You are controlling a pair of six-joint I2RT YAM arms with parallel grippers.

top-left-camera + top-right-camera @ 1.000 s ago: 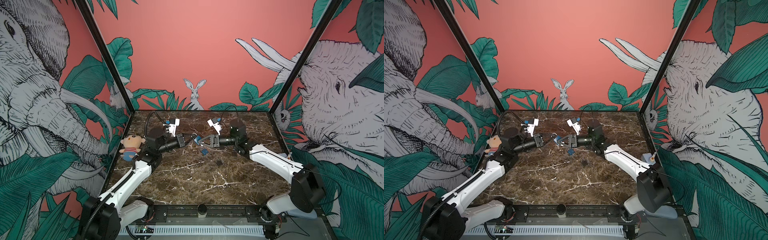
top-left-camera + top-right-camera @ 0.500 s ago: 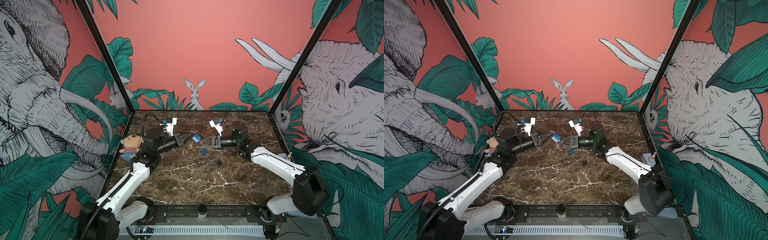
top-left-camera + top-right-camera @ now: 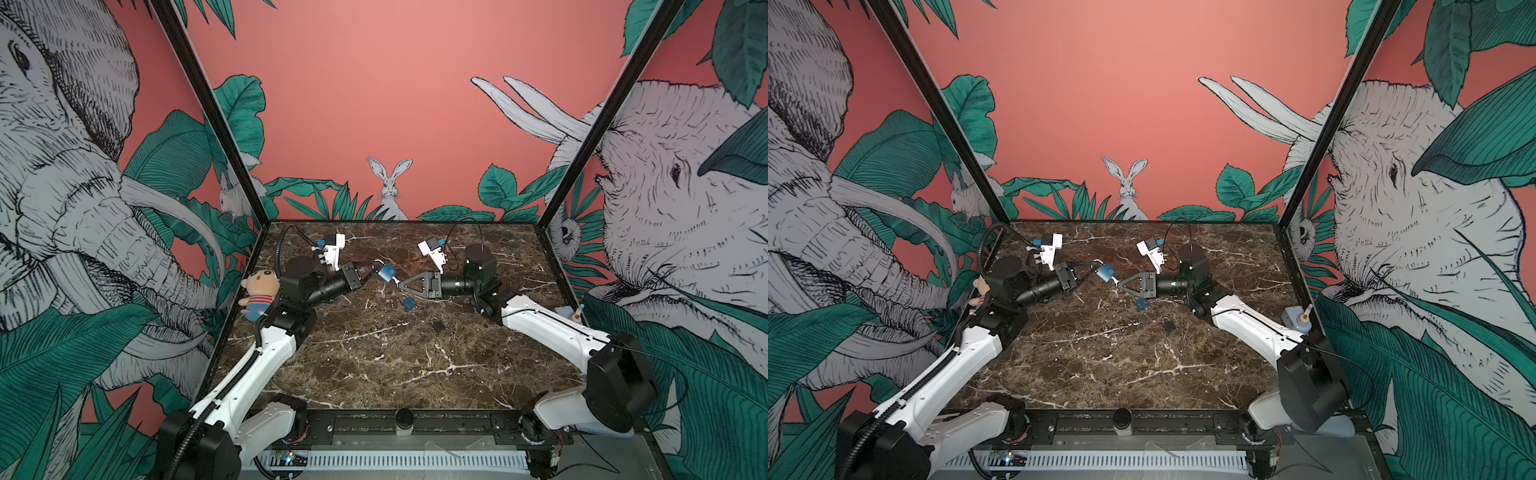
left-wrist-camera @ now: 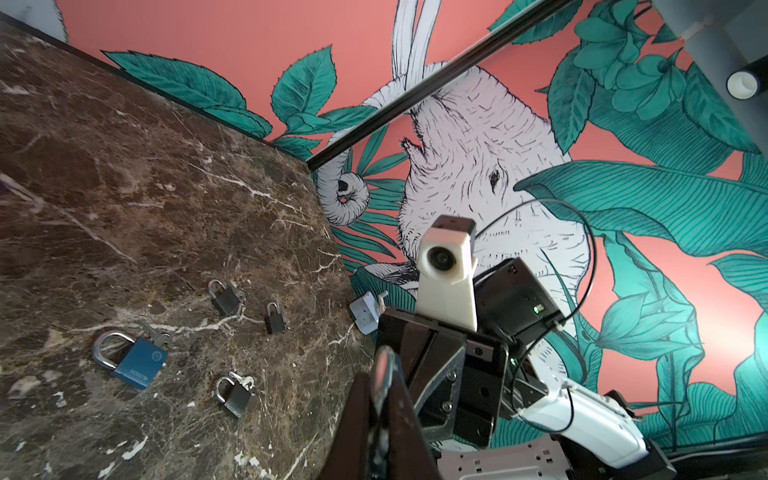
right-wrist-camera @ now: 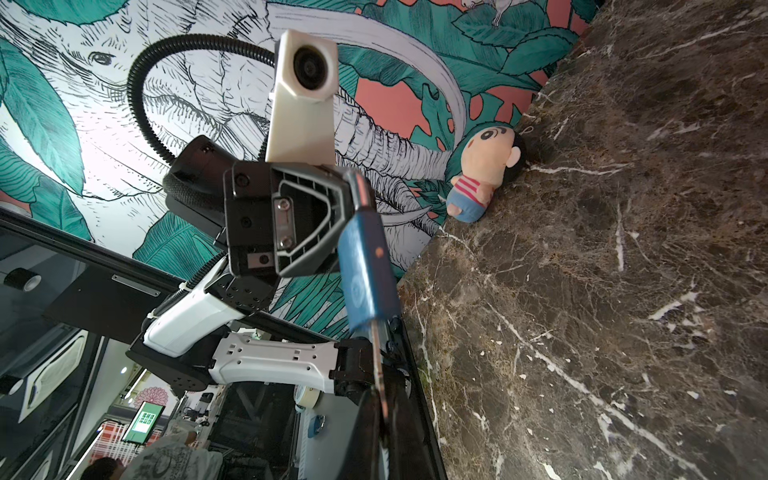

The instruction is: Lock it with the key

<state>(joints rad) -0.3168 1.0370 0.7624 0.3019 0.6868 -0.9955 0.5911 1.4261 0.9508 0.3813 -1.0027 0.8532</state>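
Left gripper (image 3: 375,266) clamped tight on the shackle of the blue padlock (image 3: 387,273), held in the air over the far middle of the bench (image 3: 374,365). Right gripper (image 3: 400,284) pinched fully onto the key (image 5: 376,353), whose shaft enters the padlock's base. Second blue padlock (image 3: 409,303) lies on the bench just below.

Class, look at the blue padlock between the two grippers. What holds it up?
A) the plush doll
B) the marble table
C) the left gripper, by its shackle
C: in a top view the blue padlock hangs clear of the table, its shackle pinched in the shut left gripper.
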